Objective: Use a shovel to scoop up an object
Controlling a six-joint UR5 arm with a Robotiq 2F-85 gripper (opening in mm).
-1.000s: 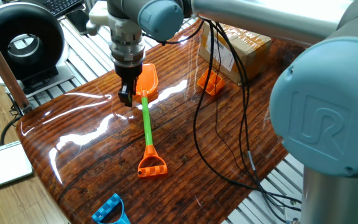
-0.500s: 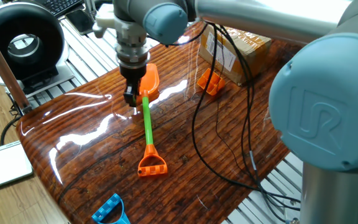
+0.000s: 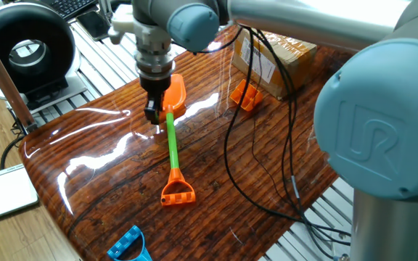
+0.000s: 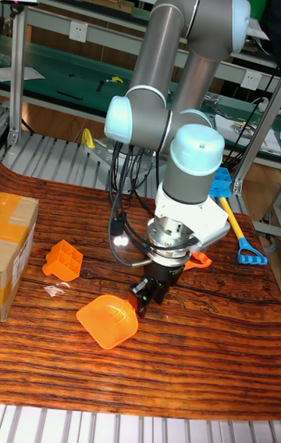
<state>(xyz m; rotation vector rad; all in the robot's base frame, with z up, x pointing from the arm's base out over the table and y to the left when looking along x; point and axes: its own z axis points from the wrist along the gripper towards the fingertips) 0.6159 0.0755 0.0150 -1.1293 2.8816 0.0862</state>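
The shovel lies flat near the middle of the desk, orange blade toward the far side, green shaft running back to the orange D-loop at the near end. It looks like thin molded plastic: prob. very light and stiff, but slick on the glossy wood, so it could slide or spin if pushed off-centre. Best hold, I'd say, is the shaft just behind the blade, squeezed across its narrow width.

The end effector is down at exactly that spot, by the blade neck, fingers set narrowly apart. In the tall fixed view the end effector hides the shaft, so can't tell whether it's clamped yet.

The object, a small orange gridded block, sits well apart from the blade, just beside the cardboard box. Also light; it may skid rather than ride onto the blade.

Count: 1 shovel, 1 block, 1 box, 1 blue toy at the near edge.
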